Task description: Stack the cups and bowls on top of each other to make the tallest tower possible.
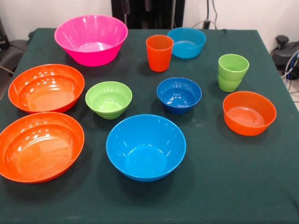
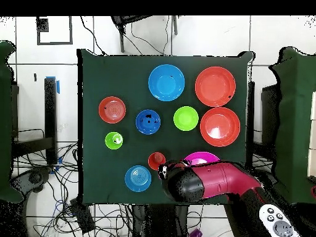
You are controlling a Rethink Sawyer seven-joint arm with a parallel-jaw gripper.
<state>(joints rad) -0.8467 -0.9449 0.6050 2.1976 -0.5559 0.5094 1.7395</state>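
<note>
Bowls and cups lie scattered singly across the dark green table (image 1: 280, 186); we see nothing piled into a tower. In the front view the large pink bowl (image 1: 91, 39) sits at the far left, near the pedestal side. Two large orange bowls occupy the left edge, one behind (image 1: 46, 87) and one nearer the camera (image 1: 39, 146), almost touching. The large blue bowl (image 1: 145, 147) stands at the near centre. Behind it we find the small lime green bowl (image 1: 109, 99) and the dark blue bowl (image 1: 179, 94), set apart from each other. The small orange bowl (image 1: 249, 112) rests toward the right edge. Farther back stand the orange cup (image 1: 159, 52) and, just beside it on the right, the light blue bowl (image 1: 187, 42). The lime green cup stands on the right, a single cup with a ridge partway down.

From overhead, the red and black arm (image 2: 213, 181) is held well above the robot's edge of the table, covering part of the pink bowl and reaching next to the orange cup. We can make out the gripper's dark tip in this view, but we cannot tell whether its claw is apart or together.
</note>
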